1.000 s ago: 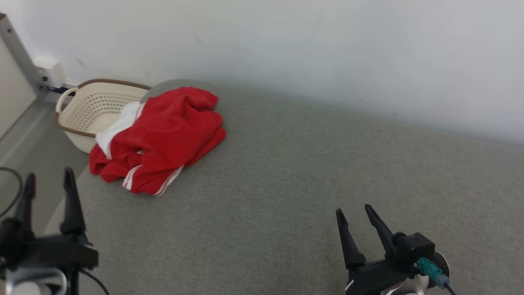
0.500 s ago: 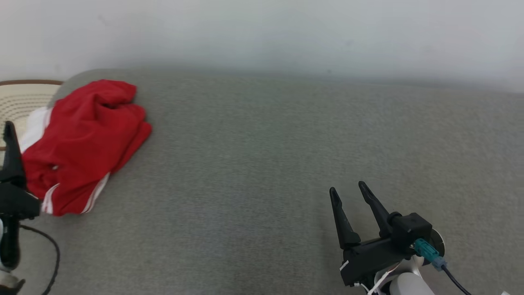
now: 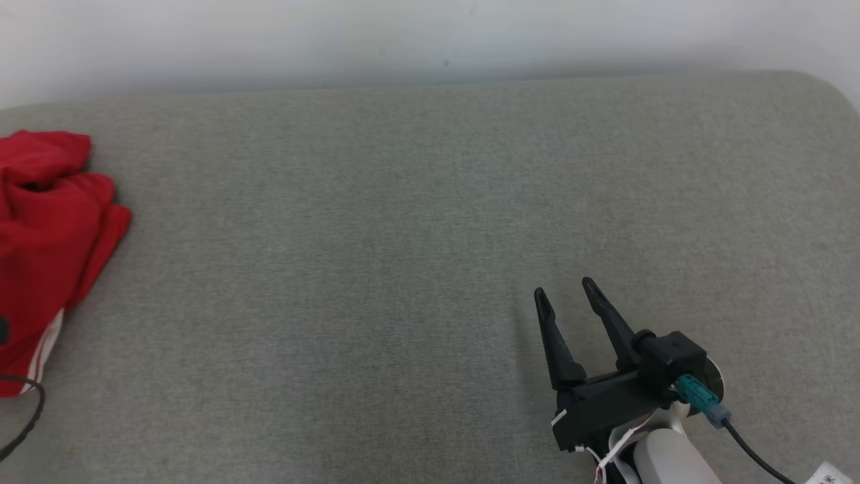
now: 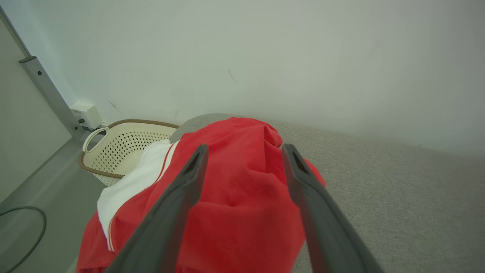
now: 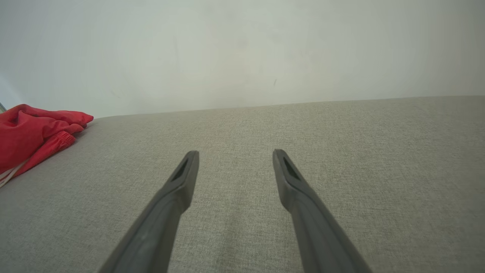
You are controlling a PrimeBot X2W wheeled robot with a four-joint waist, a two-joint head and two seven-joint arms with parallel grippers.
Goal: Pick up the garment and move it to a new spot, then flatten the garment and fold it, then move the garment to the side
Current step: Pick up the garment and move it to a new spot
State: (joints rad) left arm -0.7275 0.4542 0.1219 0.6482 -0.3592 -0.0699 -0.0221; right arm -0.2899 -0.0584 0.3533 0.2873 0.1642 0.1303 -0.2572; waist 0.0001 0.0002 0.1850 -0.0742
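At the far left end of a grey upholstered surface (image 3: 403, 222), a crumpled red garment (image 3: 47, 222) is left unheld while two dark grippers are kept spread wide.

Over the heap, the left gripper (image 4: 245, 148) is held with its two long fingers wide apart and empty. The red cloth and its white panel are framed between them, apparently so that a fold can be pinched for the first lift. Whether the cloth is touched cannot be told. The garment is bunched at the surface's corner, just beside a cream perforated basket (image 4: 125, 146). Well apart from it, the right gripper (image 3: 564, 287) is poised over bare fabric, equally wide and holding nothing. It is judged to be kept over the open space where the garment could be laid and flattened. No step is yet done.
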